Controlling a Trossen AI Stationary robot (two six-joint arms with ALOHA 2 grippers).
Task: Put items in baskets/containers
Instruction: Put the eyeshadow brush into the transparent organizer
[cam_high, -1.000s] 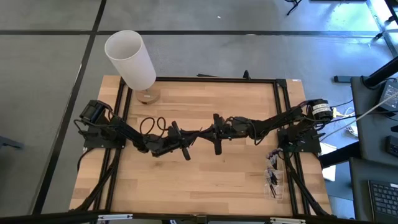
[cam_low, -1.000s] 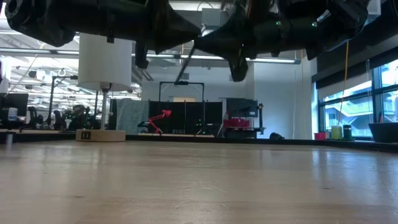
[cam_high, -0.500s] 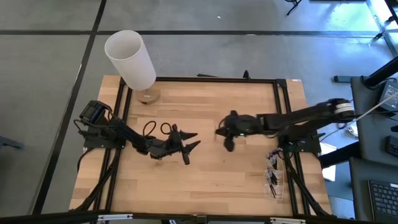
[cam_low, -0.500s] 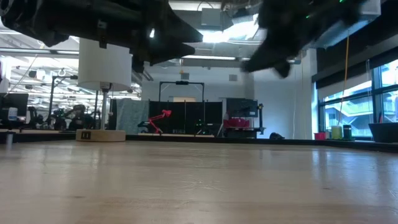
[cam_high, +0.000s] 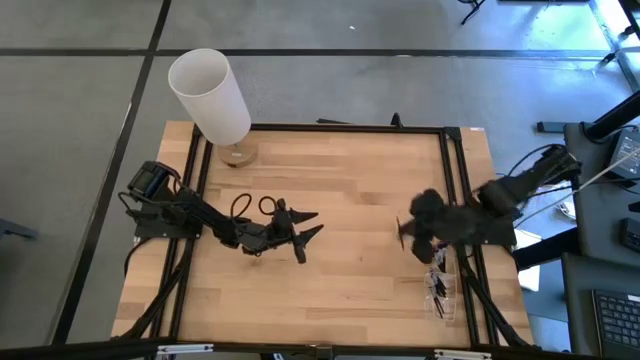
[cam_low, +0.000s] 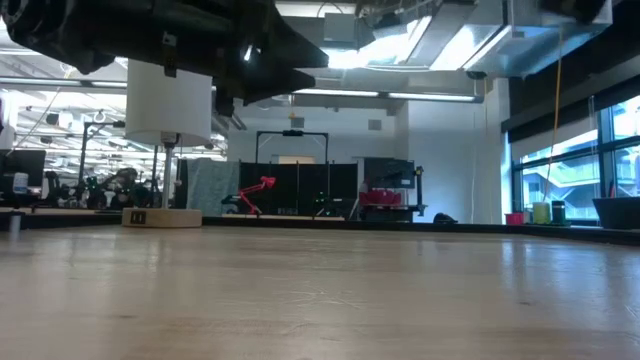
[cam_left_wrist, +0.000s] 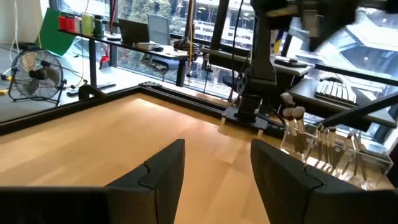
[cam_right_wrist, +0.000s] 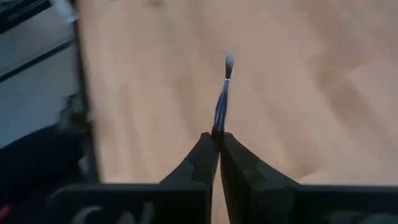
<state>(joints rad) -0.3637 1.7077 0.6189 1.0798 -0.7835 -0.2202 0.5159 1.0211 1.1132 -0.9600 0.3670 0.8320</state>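
My right gripper (cam_high: 408, 232) hovers over the table's right part, shut on one thin brush (cam_right_wrist: 222, 93) with a dark handle and a small pale tip. The clear holder (cam_high: 438, 288) stands at the table's right edge, just nearer than that gripper, with several brushes (cam_left_wrist: 311, 140) upright in it. My left gripper (cam_high: 316, 222) hangs open over the table's middle with nothing between its fingers (cam_left_wrist: 163, 169). The low view shows only the left arm (cam_low: 200, 40), above the table. My right gripper pinches the brush partway along its handle between its two fingertips. The brush lies crosswise to the fingers, sticking out on both sides of them. It is lifted clear of the table.
A white cylindrical lamp (cam_high: 210, 95) stands on a wooden base (cam_high: 238, 153) at the table's far left corner. A black frame rail (cam_high: 450, 190) runs along the right side beside the holder. Bare wood (cam_high: 340, 290) lies between the arms and the near edge.
The two grippers met over the table's middle with the brush between them. My left gripper has opened and let go, staying in place. My right gripper, still shut on the brush, has swung toward the table's right edge, close to the holder.
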